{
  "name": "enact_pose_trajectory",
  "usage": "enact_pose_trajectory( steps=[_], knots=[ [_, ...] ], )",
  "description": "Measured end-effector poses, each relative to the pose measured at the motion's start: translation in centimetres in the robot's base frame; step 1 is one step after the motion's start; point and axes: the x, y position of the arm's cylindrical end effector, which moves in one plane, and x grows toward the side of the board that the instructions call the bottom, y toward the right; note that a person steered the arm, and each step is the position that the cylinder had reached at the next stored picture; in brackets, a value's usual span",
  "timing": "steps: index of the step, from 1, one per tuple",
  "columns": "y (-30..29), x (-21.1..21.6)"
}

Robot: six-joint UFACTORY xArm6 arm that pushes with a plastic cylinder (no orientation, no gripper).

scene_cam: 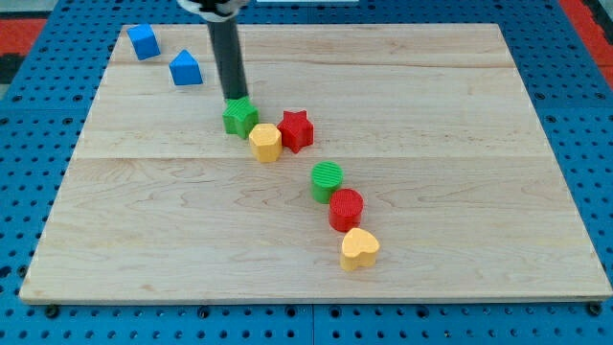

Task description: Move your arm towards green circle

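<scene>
The green circle (328, 179) is a short green cylinder a little right of the board's middle. My tip (235, 100) is at the upper left of it, touching the top edge of a green star-like block (240, 117). The rod rises from there out of the view's top. A yellow block (265, 142) and a red star (296, 129) lie between my tip and the green circle. A red cylinder (346, 208) sits just below the green circle, touching it.
A yellow heart (359, 248) lies below the red cylinder. Two blue blocks (144, 41) (186, 68) sit at the board's upper left. The wooden board (460, 192) rests on a blue pegboard surface.
</scene>
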Motion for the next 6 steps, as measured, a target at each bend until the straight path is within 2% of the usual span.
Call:
enact_pose_trajectory(
  steps=[3,4,5,6],
  knots=[
    [3.3,0.0],
    [9.7,-0.6],
    [21.0,3.0],
    [25.7,8.5]
  ],
)
